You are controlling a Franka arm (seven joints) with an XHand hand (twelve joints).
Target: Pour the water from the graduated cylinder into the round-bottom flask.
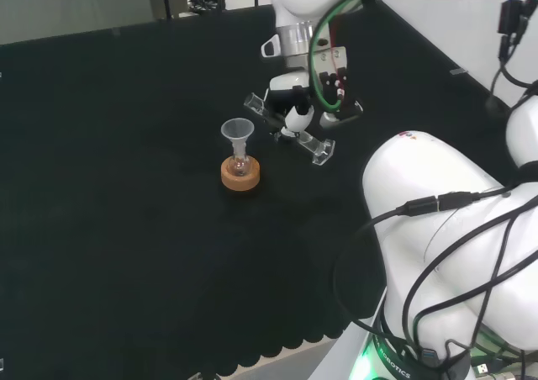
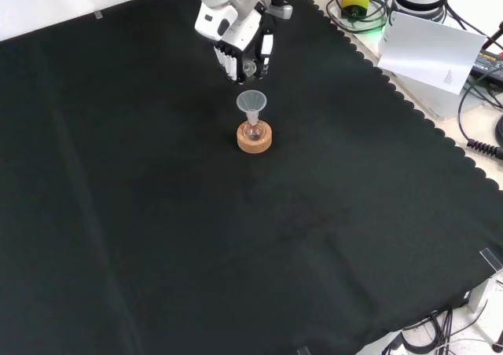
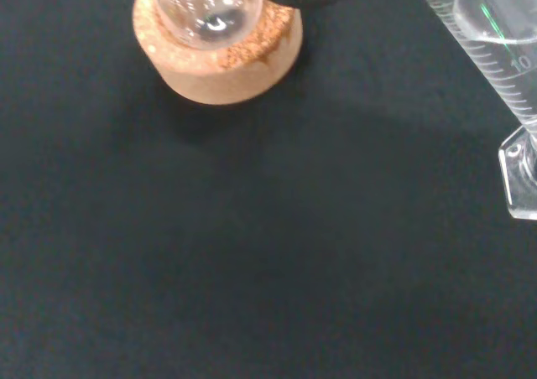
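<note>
Black cloth-covered tabletop (image 1: 126, 229) with a scalloped near edge, pale wall and cables behind. In the head view, white arm links bulking at the right. Black and white hand (image 1: 296, 102) curled round a clear plastic graduated cylinder (image 1: 290, 128), held tipped close to level, hexagonal foot toward four o'clock, mouth toward ten o'clock. Mouth hanging just beside and a little above a translucent plastic funnel (image 1: 237, 130), not plainly over it. Funnel seated in the neck of a small clear round-bottom flask (image 1: 239, 166), flask resting on a tan cork ring stand (image 1: 240, 176) at six o'clock of the hand in the front view.

Risks, as judgement: tipped already with the lip short of the funnel bowl, so water likely to land on the cloth. Too quick a tilt likely to overshoot the narrow rim. Any knock from the lip apt to topple the funnel or slide the light stand. Water level hard to read through the clear wall.
</note>
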